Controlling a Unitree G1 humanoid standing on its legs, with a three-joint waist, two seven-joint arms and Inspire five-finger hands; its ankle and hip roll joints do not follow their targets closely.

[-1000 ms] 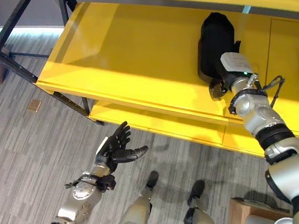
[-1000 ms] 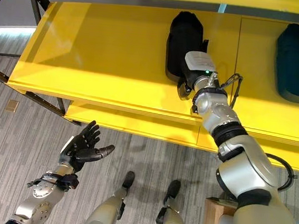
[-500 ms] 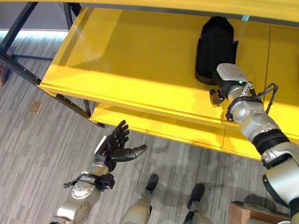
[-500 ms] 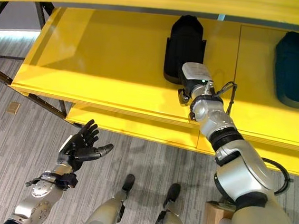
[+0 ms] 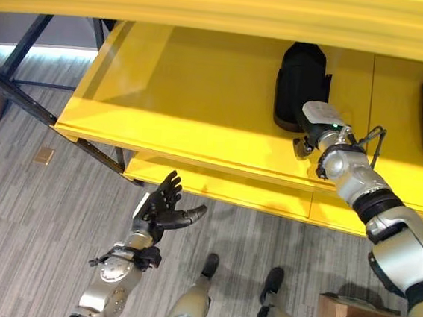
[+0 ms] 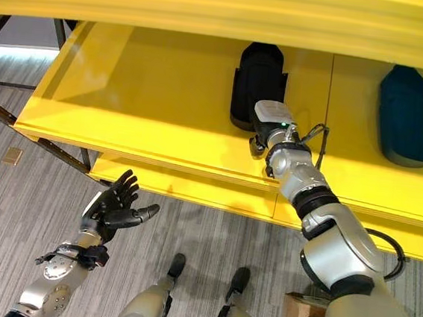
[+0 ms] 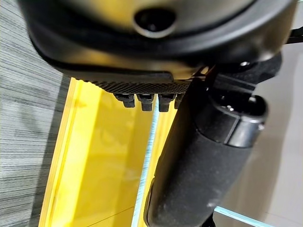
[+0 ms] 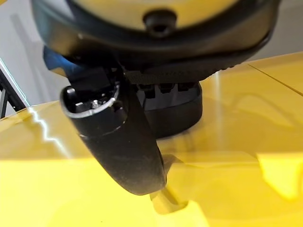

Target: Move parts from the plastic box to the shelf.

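While right hand (image 6: 262, 137) fingers unclear, black part (image 6: 258, 82) lies lengthwise front-to-back on shelf (image 6: 150, 100); left hand (image 6: 113, 207) open.

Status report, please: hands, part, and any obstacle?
Right hand at black part on yellow shelf, grip unclear. Left hand open, low. Nothing blocking.

Bright yellow shelf (image 5: 187, 96), black part (image 5: 300, 81), dark teal part (image 6: 409, 117), grey striped floor (image 5: 19, 215)

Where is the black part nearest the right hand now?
The black part lies on the yellow shelf, toward its back, just beyond the right hand; a second dark part sits further right.
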